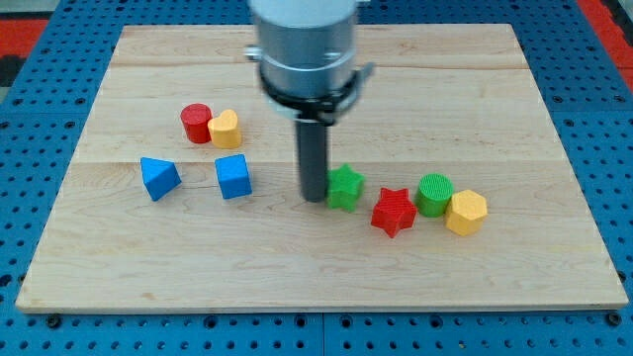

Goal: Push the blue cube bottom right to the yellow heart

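The blue cube (233, 177) sits on the wooden board (326, 267) left of centre. The yellow heart (226, 129) lies just above it, touching a red cylinder (196, 123) on its left. My tip (314, 197) is at the board's middle, to the right of the blue cube with a gap between them, and right against the left side of a green star (345, 187).
A blue triangular block (158, 178) lies left of the cube. Right of the green star stand a red star (393, 211), a green cylinder (434, 194) and a yellow hexagon (466, 212). Blue pegboard surrounds the board.
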Available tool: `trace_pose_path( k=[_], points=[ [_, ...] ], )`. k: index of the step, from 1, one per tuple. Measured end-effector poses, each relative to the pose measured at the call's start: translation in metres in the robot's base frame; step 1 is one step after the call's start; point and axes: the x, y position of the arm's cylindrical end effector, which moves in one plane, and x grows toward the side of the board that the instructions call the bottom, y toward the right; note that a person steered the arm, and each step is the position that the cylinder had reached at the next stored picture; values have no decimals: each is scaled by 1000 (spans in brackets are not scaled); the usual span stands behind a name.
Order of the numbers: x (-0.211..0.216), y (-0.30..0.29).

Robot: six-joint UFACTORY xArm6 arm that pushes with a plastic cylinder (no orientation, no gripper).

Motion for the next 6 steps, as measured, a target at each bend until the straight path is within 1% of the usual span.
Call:
trace_pose_path(
  k=[1, 2, 3, 4, 5, 6],
  points=[
    [0, 56],
    [5, -40],
    [42, -101],
    [30, -164],
    [-32, -166],
    [-49, -72]
  ],
)
